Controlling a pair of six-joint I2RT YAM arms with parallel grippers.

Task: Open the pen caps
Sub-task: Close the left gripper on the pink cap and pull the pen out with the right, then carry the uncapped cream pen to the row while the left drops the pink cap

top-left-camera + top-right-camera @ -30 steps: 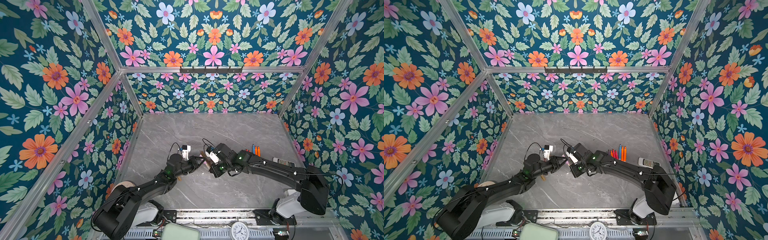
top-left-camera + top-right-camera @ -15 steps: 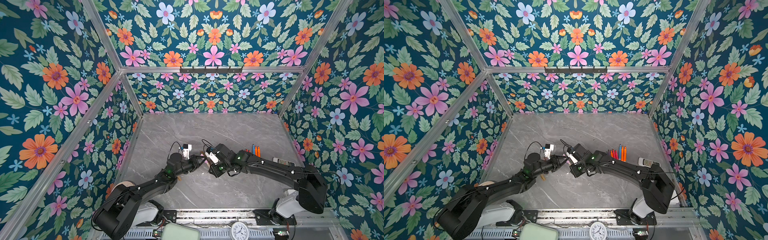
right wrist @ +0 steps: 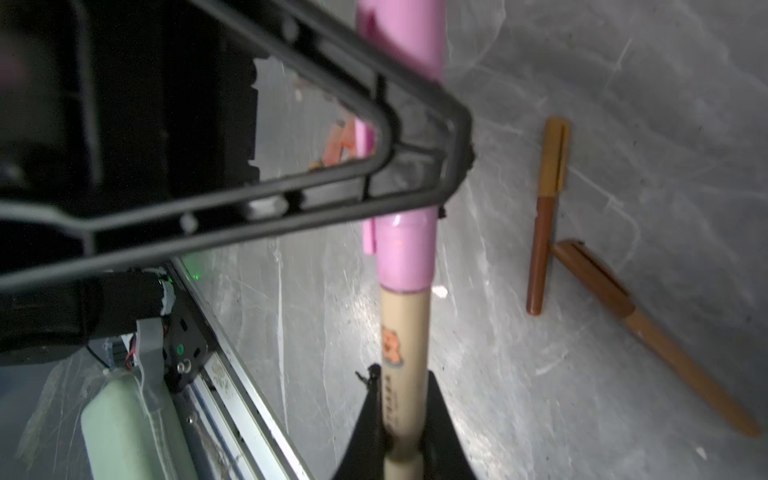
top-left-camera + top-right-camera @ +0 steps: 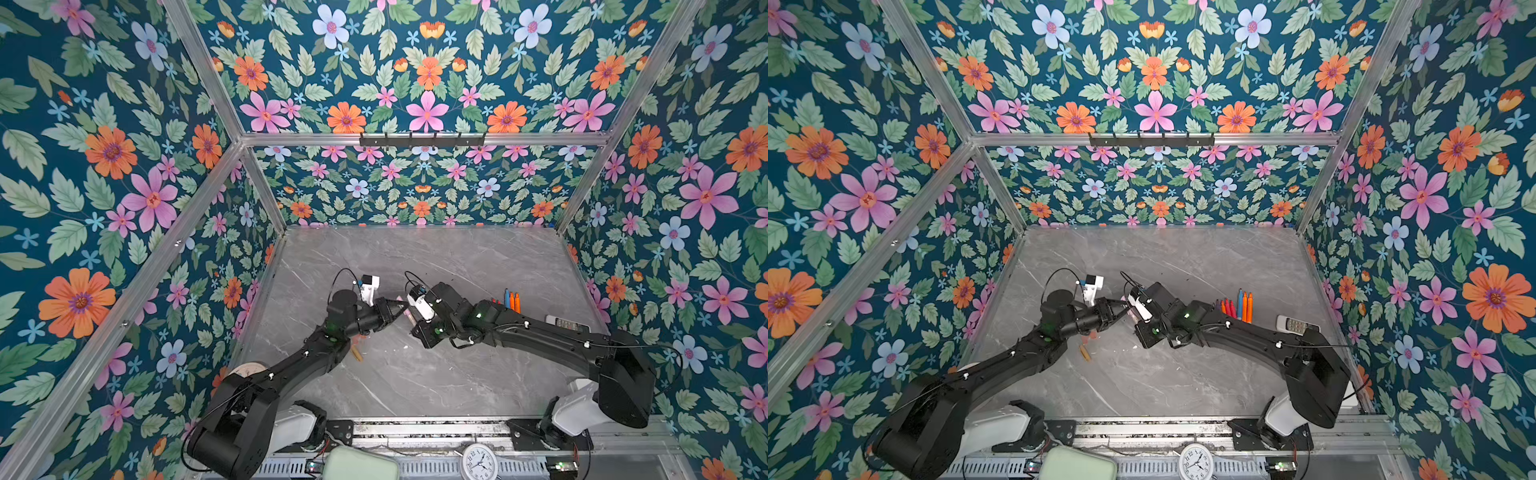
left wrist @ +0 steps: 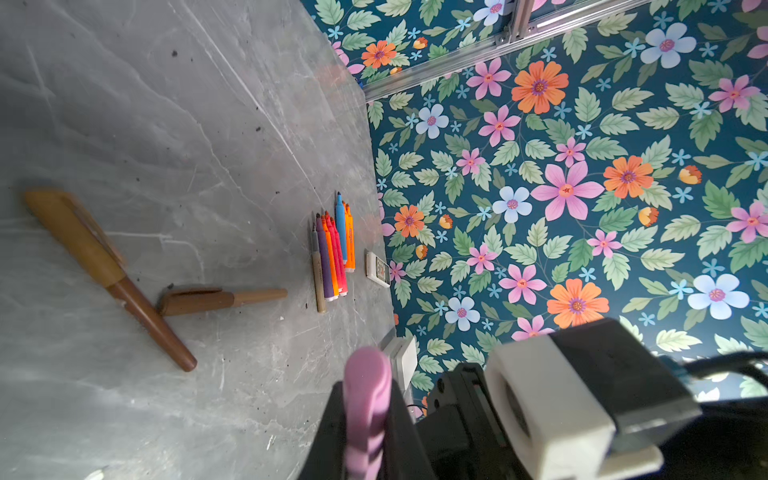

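A pen with a beige body (image 3: 405,353) and a pink cap (image 3: 407,257) hangs between my two grippers above the middle of the table. My left gripper (image 5: 368,436) is shut on the pink cap (image 5: 368,390), and its black fingers (image 3: 415,166) cross the cap in the right wrist view. My right gripper (image 3: 405,415) is shut on the beige body. The cap still sits on the body. In both top views the left gripper (image 4: 397,309) (image 4: 1121,309) and the right gripper (image 4: 411,319) (image 4: 1133,316) meet tip to tip.
Two brown capped pens (image 5: 108,270) (image 5: 216,300) lie close together at an angle on the grey table. A row of uncapped coloured pens (image 4: 510,300) (image 4: 1237,305) lies at the right, beside a white remote (image 4: 1296,324). Loose caps (image 4: 1085,352) lie under the left arm. A clock (image 4: 478,461) sits on the front rail.
Both arms move up a little, with the pink-capped pen now held between them.
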